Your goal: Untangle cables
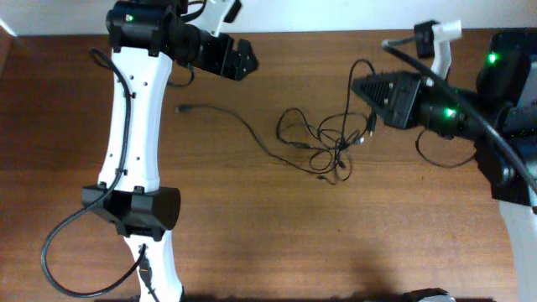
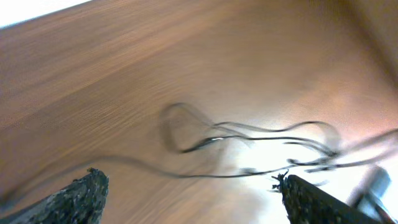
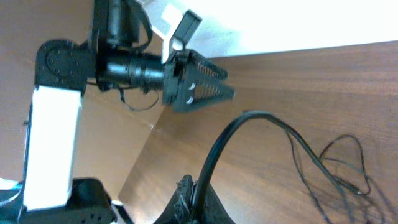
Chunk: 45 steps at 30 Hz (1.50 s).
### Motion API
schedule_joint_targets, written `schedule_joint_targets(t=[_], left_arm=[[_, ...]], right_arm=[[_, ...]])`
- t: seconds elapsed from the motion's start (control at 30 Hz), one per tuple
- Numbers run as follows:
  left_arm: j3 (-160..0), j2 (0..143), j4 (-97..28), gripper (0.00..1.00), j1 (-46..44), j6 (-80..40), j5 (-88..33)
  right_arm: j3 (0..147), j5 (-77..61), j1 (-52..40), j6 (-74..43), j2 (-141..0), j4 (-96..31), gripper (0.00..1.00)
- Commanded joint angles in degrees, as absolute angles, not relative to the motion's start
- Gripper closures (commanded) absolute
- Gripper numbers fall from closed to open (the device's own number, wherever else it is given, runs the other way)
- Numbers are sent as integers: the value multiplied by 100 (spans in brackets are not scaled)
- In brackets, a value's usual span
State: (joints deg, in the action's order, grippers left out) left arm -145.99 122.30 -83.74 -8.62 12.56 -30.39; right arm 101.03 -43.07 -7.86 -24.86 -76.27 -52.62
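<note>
The thin black cords with small plug ends lie in a loose knot on the brown wooden table, a little to the right of its middle. Several loops cross each other there. One long strand leaves the knot to the left and ends in a small dark plug, which lies alone on the wood.

Another strand rises from the knot to the black right gripper, which is just beside the bunch on its upper right side. In the right wrist view this cord comes up between the fingers of the right gripper, bends in an arch and goes down to the loops; the fingers are closed on it.

The black left gripper is well apart from the knot, near the far edge of the table. In the left wrist view, which is blurred, its two fingertips stand wide from each other with nothing between them, and the loops lie further ahead.
</note>
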Motion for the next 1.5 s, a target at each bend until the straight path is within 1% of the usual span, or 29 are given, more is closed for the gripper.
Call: schedule_joint_targets(t=[0.0, 0.07, 0.13, 0.17, 0.23, 0.3, 0.33, 0.4, 0.47, 0.5, 0.53, 0.63, 0.73, 0.87, 0.9, 0.97, 1.03, 1.07, 1.17, 1.2, 1.23, 1.27, 1.37, 1.4, 1.43, 1.47], left_arm=[[-14606, 12215, -8635, 11, -1013, 2458, -4755], [-14470, 12215, -8958, 14, -1253, 2460, -4042], [-13743, 12215, -8744, 16, -1647, 2543, -4145], [-13126, 12215, -8495, 16, -1935, 2541, -4178], [-12374, 12215, -8246, 17, -2346, 2541, -4353], [-11830, 12215, -8038, 17, -2755, 2539, -4261], [-11810, 12215, -8016, 16, -2840, 2532, -3983], [-11813, 12215, -7743, 14, -2808, 2324, -3957], [-11813, 12215, -7376, 12, -2856, 2285, -3966], [-11813, 12215, -7008, 7, -2873, 1979, -3964], [-11813, 12215, -6390, 1, -2873, 1441, -3988], [-11813, 12215, -5398, 1, -3028, 1321, -4740], [-11810, 12339, -4989, 1, -3402, 1302, -4735], [-11810, 12586, -4558, 0, -3752, 1026, -4737], [-11810, 12593, -4499, 2, -3752, 965, -4735], [-11810, 12724, -4200, 11, -3752, 751, -4484], [-11810, 12879, -4042, 29, -3726, 480, -4066], [-11810, 12934, -3931, 31, -3706, 325, -4071], [-11810, 13047, -3579, 41, -3745, 60, -4128], [-11810, 13052, -3483, 52, -3750, 60, -4110], [-11810, 13052, -3444, 72, -3750, 60, -4108], [-11810, 13052, -3424, 100, -3708, 62, -4086], [-11935, 13004, -3452, 100, -3406, 62, -4091], [-12119, 12857, -3610, 100, -3170, 64, -4086], [-12245, 12711, -3701, 100, -3028, 64, -4084], [-12357, 12429, -3732, 100, -2845, 62, -4062]], right_arm=[[10525, -3913, -757, -2602, -8191, -5319, 96], [10525, -3946, -510, -2602, -8438, -5339, 96], [10525, -4025, -279, -2598, -8486, -5347, 96], [10525, -4023, -128, -2585, -8486, -5419, 96], [10523, -3903, 180, -2421, -8488, -5756, 96], [10523, -3052, 580, -2381, -8493, -6359, 96], [10523, -2539, 851, -2373, -8545, -6602, 96], [10523, -2401, 1393, -2226, -8903, -6943, 96], [10523, -4032, 1658, -1557, -9129, -6799, 96], [10582, -4300, 1640, -1485, -9070, -6702, 96], [10833, -4641, 1610, -1282, -8958, -6735, 96], [11616, -5400, 1614, -1240, -8799, -6945, 96], [11917, -6322, 1614, -1243, -8799, -6967, 96], [11961, -6646, 1616, -1247, -8799, -6965, 96], [11961, -6757, 1616, -1247, -8799, -6963, 96], [11961, -6873, 1616, -1247, -8799, -6960, 96], [11961, -6906, 1616, -1247, -8799, -6963, 96], [11961, -6904, 1616, -1247, -8799, -6963, 96], [11961, -6904, 1616, -1247, -8799, -6963, 96], [11961, -6904, 1616, -1247, -8799, -6963, 96], [11961, -6901, 1616, -1245, -8801, -6963, 96], [11961, -6899, 1616, -1245, -8801, -6963, 96], [11959, -6834, 1743, -1245, -8820, -6969, 96], [11957, -6799, 1973, -1247, -8844, -7057, 96], [11957, -6573, 2141, -1264, -8853, -7140, 96], [11957, -6034, 2368, -1264, -8855, -7308, 96]])
